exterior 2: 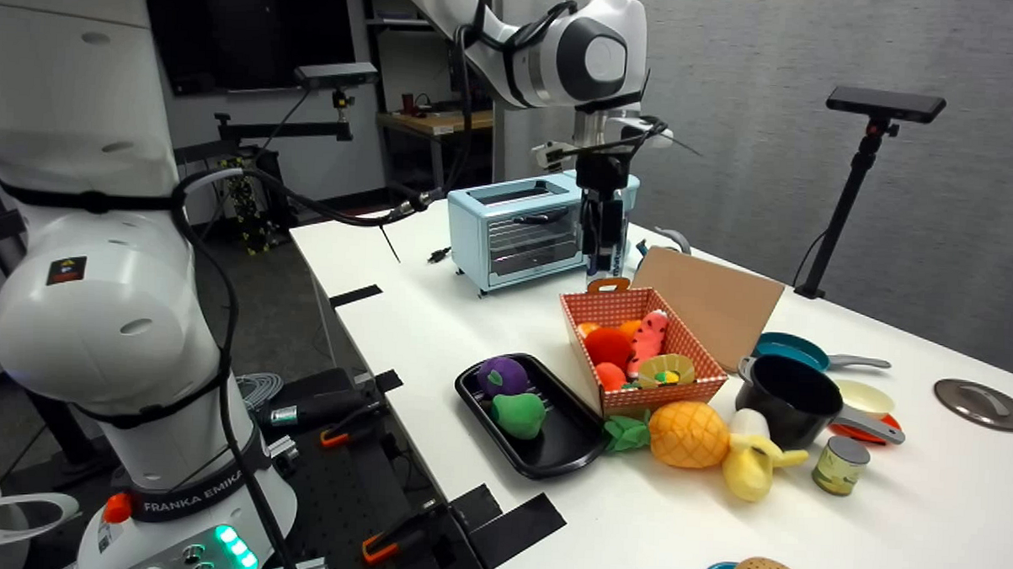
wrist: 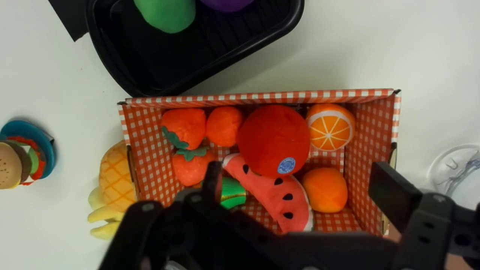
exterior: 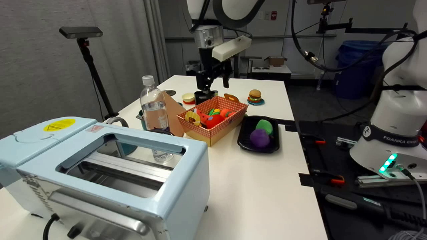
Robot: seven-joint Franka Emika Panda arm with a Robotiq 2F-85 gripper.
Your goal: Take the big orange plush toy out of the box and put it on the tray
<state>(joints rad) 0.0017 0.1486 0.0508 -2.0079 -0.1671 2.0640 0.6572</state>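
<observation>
Grey curtain (exterior: 123,66) behind, white counter (exterior: 250,193) crowded around the box (wrist: 371,127). Robot's fingers (wrist: 397,197) spread wide, hanging above the box, apart from it. Big orange toy (wrist: 275,135), a plush ball that reads nearly red, sits in the box by the long wall nearest the tray (exterior 2: 569,434); can't tell if it touches that wall. It's hemmed in: orange slice (wrist: 330,129) on one side, small red-orange toy (wrist: 225,125) on the other, and it covers part of a watermelon slice (wrist: 285,198). Also inside: small orange (wrist: 325,190), two leaf-topped red toys (wrist: 187,122), something green (wrist: 233,192) half hidden by a finger.

In the way: box wall, standing between toy and tray. Tray lies just beside the box, carrying a purple toy (exterior 2: 503,376) and a green toy (exterior 2: 519,415).

Tan panel (exterior 2: 708,300) tilted up along the opposite long side, can't tell if joined to the box. Water bottle (exterior: 155,115) upright near one end, blue toaster oven (exterior 2: 517,234) past it. Near the other end: pineapple (exterior 2: 688,434), banana (exterior 2: 748,478), can (exterior 2: 837,469), black pot (exterior 2: 771,416). Teal pan (exterior 2: 791,349), pale bowl (exterior 2: 865,396), lid (exterior 2: 970,402) farther out. Burger (exterior: 255,95) on a blue plate (exterior: 261,103), well apart.
</observation>
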